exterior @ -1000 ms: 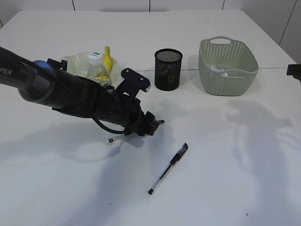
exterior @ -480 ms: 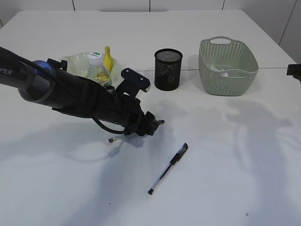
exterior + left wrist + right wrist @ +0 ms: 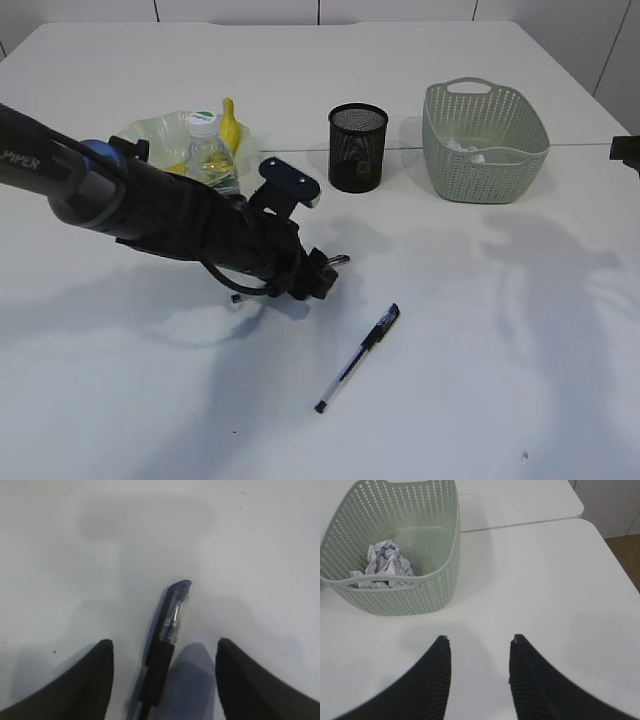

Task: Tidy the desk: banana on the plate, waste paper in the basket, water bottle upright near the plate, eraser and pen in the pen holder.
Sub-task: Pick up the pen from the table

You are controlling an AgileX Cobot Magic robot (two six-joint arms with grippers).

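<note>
My left gripper [image 3: 322, 275] is low over the desk [image 3: 480, 330], reaching in from the left. It is open [image 3: 164, 641], and a black pen [image 3: 170, 620] lies on the desk between the jaws, touching neither finger. That pen's tail [image 3: 236, 297] pokes out under the arm. A second pen [image 3: 360, 352] lies loose nearer the front. The banana [image 3: 230, 125] rests on the plate [image 3: 150, 130], with the water bottle [image 3: 210, 150] upright beside it. Waste paper [image 3: 382, 562] sits in the basket [image 3: 420, 595]. My right gripper [image 3: 480, 638] hangs open and empty near the basket. I cannot make out the eraser.
The black mesh pen holder [image 3: 357, 147] stands between the plate and the basket [image 3: 485, 140]. A piece of the right arm [image 3: 626, 150] shows at the right edge. The desk's right edge [image 3: 620, 560] is close to the right gripper.
My left arm has sunk a little, uncovering more of the water bottle. The right gripper and both pens have stayed put.
</note>
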